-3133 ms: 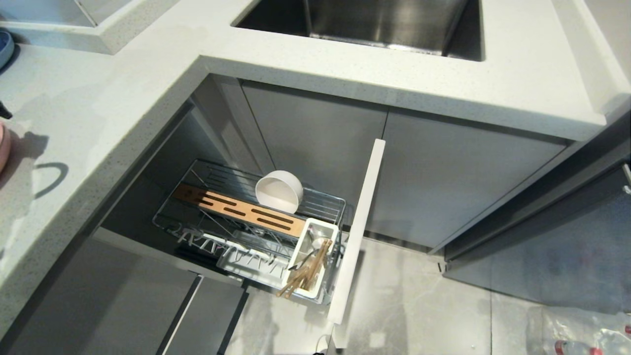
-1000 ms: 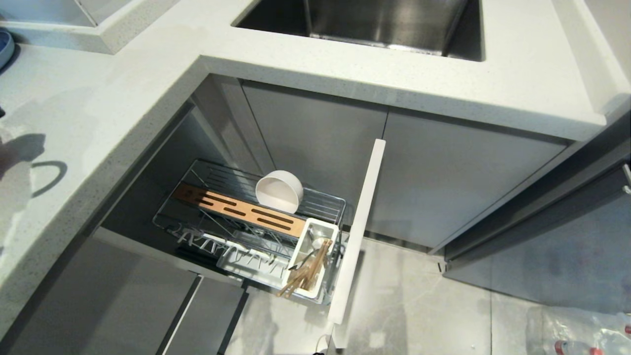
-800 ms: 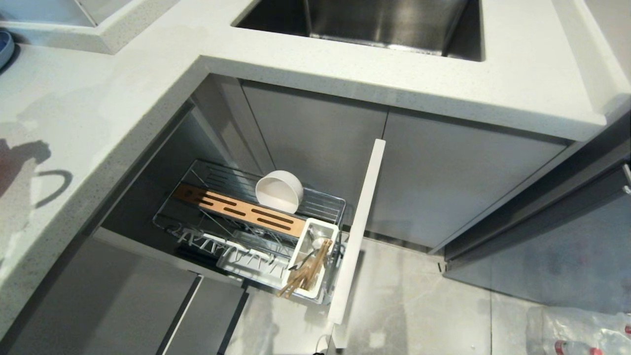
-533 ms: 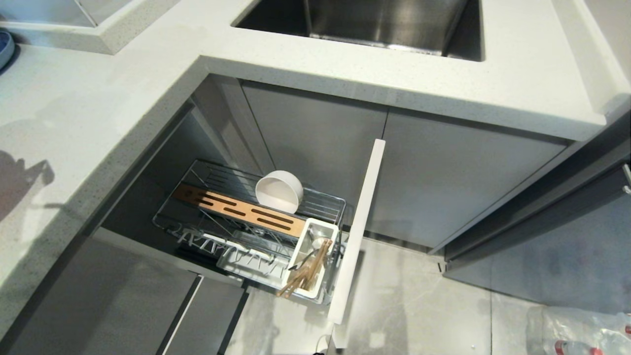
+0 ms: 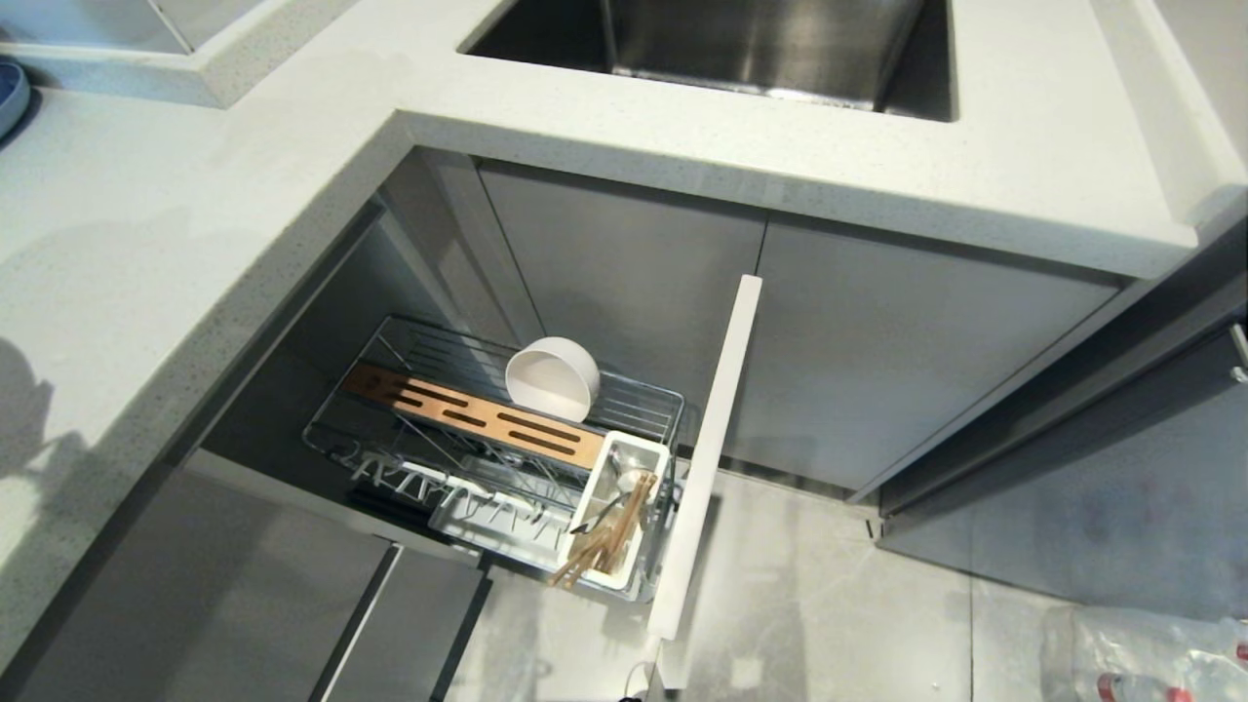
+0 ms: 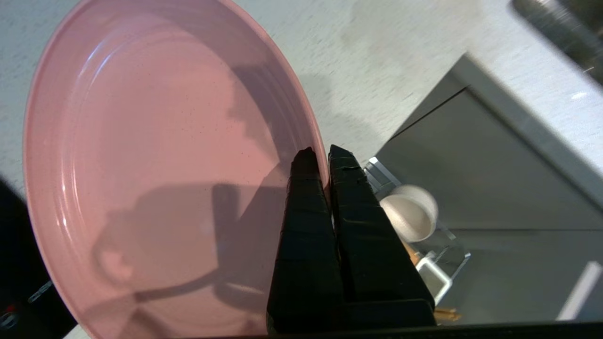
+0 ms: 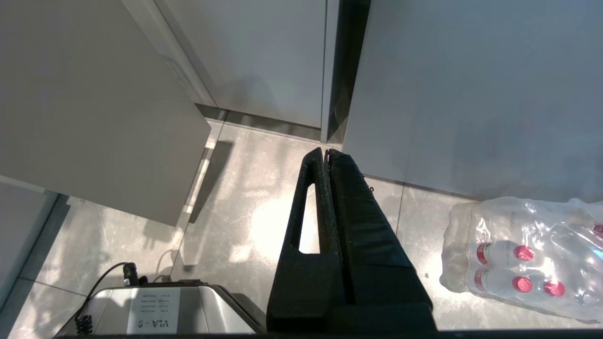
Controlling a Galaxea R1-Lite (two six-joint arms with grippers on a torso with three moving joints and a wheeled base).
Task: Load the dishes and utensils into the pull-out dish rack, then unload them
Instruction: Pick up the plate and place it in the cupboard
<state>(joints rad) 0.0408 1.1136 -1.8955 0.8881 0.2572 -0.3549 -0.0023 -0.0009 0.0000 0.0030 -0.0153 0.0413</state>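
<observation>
The left tool (image 6: 318, 157) is clamped on the rim of the pale-pink plate (image 6: 155, 174), held above the table (image 6: 377, 61). Beyond its tips sits the white bowl (image 6: 409, 219), apparently in the dish rack (image 5: 624, 395). The right tool (image 7: 326, 155) is pressed together over the floor (image 7: 245, 207)

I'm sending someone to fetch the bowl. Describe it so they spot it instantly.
Below the speckled white countertop beside the steel sink, find the pulled-out chrome wire dish rack. The small plain white round bowl stands tipped on its side behind the brown wooden slotted insert. It is the rack's only round dish.
</observation>
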